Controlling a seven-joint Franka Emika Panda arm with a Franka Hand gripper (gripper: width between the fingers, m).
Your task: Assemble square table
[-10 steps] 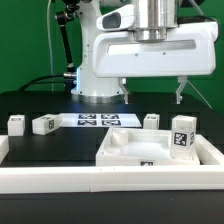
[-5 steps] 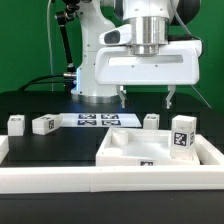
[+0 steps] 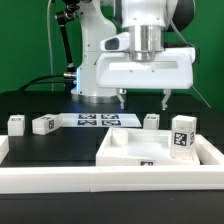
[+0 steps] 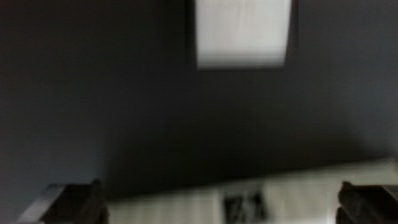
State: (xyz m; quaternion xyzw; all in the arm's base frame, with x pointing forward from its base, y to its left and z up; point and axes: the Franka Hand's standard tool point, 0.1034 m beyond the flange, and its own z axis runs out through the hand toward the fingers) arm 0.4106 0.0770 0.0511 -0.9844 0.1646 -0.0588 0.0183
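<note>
Your gripper [image 3: 144,98] hangs spread wide and empty over the far middle of the table [image 3: 60,150]. Nearer, toward the exterior view's right, lies the square tabletop slab [image 3: 130,148]; a tagged leg [image 3: 181,133] stands at its far right. The slab looks like stiff, light, slick plastic, too broad to span, so pinch an edge or a notched corner.
</note>
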